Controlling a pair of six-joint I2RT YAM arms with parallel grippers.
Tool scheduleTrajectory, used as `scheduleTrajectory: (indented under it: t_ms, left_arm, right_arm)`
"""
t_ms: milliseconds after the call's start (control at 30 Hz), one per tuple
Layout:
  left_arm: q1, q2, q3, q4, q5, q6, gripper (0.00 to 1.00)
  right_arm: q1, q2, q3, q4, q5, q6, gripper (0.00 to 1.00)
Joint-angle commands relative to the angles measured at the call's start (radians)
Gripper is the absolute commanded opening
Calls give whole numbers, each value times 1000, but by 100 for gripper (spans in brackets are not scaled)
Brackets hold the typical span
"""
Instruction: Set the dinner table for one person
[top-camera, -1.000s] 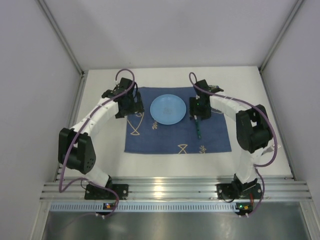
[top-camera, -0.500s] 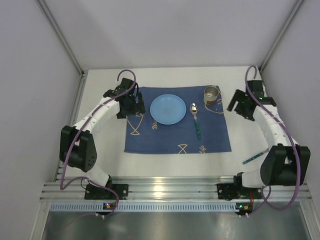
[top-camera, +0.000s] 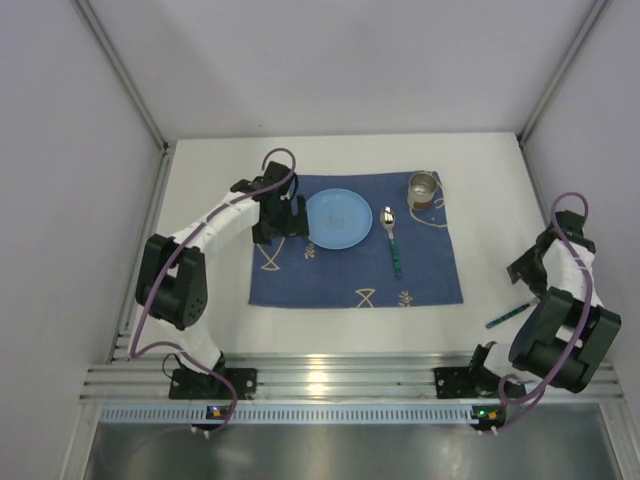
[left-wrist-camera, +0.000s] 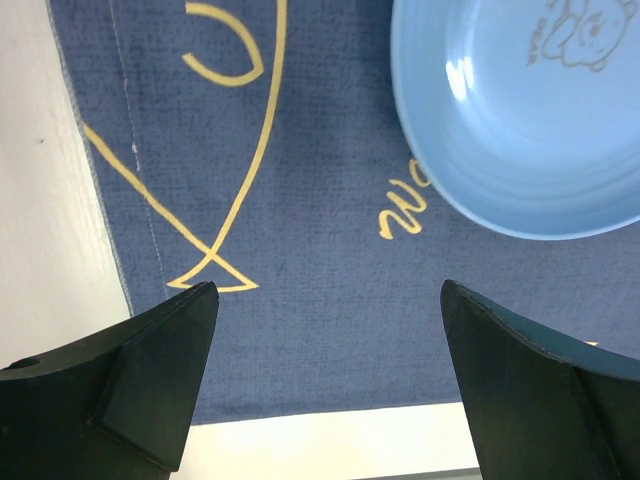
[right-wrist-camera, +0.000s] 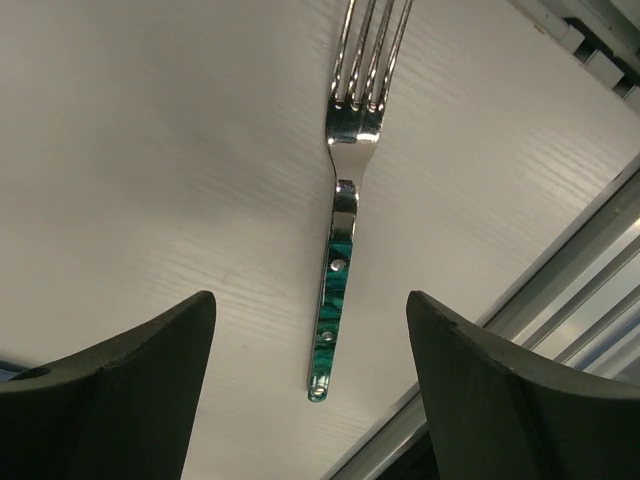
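Your left gripper (left-wrist-camera: 325, 300) has slid in toward the blue plate (top-camera: 338, 217) and hangs over the left part of the fish-patterned mat (top-camera: 340, 275), jaws spread wide with nothing between them. The white desk (top-camera: 210, 180) spreads under everything, and the mat lies in the middle of it. On the mat, from left to right, you have the plate, then the spoon (top-camera: 392, 240) just right of it with its bowl pointing away from you, then the metal cup (top-camera: 423, 187) at the far right corner. A second ago your right arm was over that spoon; it has since let go and swung back to the desk's right edge. Your right gripper (right-wrist-camera: 310, 300) now hovers with jaws apart and empty above the green-handled fork (right-wrist-camera: 338, 270), which lies on bare desk, off the mat. So the spoon looks placed, and the fork is probably your next pick.
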Motion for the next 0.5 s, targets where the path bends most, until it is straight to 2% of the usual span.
scheduleTrajectory:
  t_ms: [0,233,433,467]
  left_arm:
    - [-4,18,72,-8,20,24,98]
    - [-4,15,86,-22,3,52,98]
    - [-2,12,86,-30,-14,58,98]
    - [-2,9,86,-28,-14,60,98]
  right_arm:
    - [-56,-36,-36,21,-30,40,77]
    - [-119,1,-109,89,-58,69,66]
    - [-197,95,-159,193,-159,98,60]
    - [-200,125,-156,207,-167,108,56]
